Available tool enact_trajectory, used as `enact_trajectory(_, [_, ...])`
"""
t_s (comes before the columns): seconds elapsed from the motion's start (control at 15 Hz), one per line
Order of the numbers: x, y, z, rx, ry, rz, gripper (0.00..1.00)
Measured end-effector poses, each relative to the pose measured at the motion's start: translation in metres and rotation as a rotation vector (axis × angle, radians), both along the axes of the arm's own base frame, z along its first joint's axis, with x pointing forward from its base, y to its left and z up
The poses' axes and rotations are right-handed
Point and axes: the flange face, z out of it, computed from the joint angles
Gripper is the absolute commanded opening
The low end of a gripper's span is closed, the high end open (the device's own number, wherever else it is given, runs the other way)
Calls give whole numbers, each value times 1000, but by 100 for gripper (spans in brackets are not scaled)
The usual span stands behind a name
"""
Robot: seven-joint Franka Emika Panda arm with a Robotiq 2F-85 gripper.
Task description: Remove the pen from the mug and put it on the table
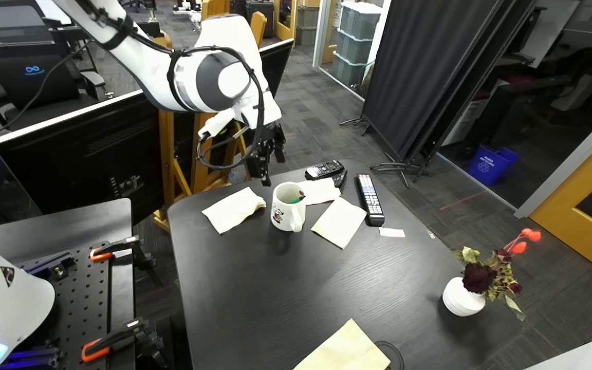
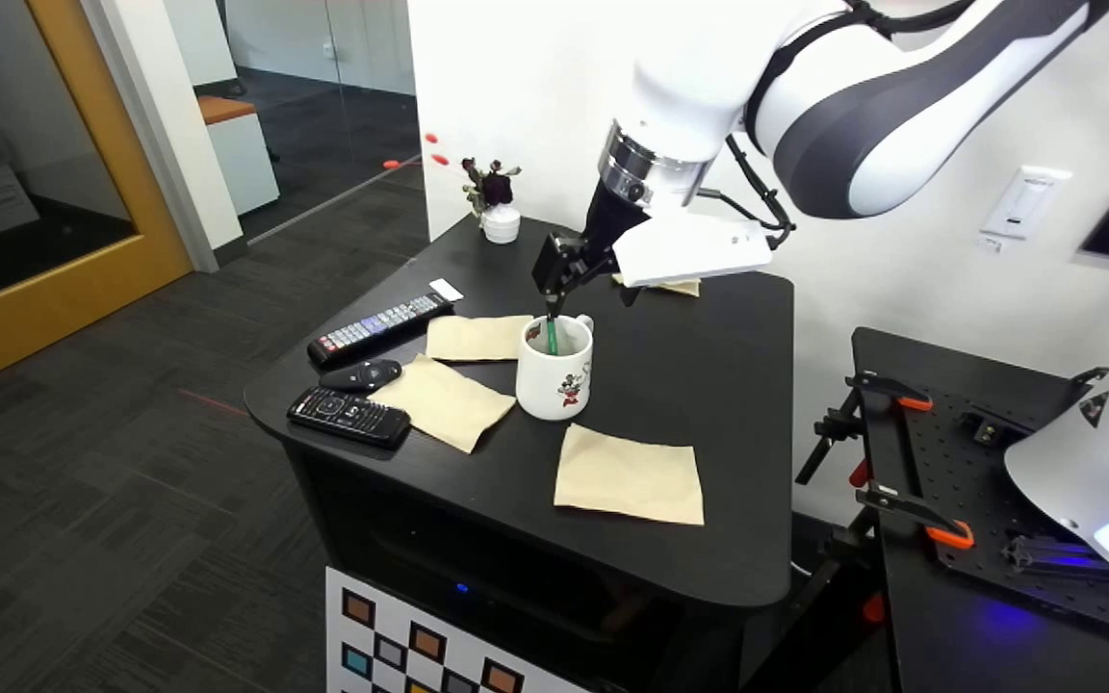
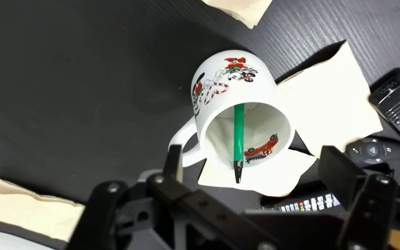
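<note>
Gripper [image 3: 254, 159] spread super wide, low in the wrist view. Slim green pen [image 3: 239, 137] leans in the glossy white mug [image 3: 227, 100] mid-frame, shiny tip poking past the rim. Creased tan paper sheets [image 3: 330, 100] litter the grainy black table [image 3: 99, 104].

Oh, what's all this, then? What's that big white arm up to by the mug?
It's a robot arm, here to take the green pen out of the mug and put it on the table. Right now its gripper is raised near the mug, jaws wide apart and holding nothing. The mug stands upright, and the pen leans inside it with one end poking out past the rim. So the pen has yet to be lifted out.
</note>
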Motion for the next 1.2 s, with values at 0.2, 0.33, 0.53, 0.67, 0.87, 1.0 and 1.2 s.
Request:
enact_trajectory(0.2, [9,-6,-9,-20,1,6,100])
enact_trajectory(0.33, [15,-9,-14,-34,1,14,86])
enact_trajectory(0.53, [23,-10,-22,-43,1,25,75])
enact_trajectory(0.67, [27,-9,-26,-44,0,31,67])
enact_trajectory(0.87, [33,-9,-31,-44,0,37,61])
enact_trajectory(1.0, [36,-8,-35,-42,1,37,58])
enact_trajectory(1.2, [40,-8,-40,-40,4,36,52])
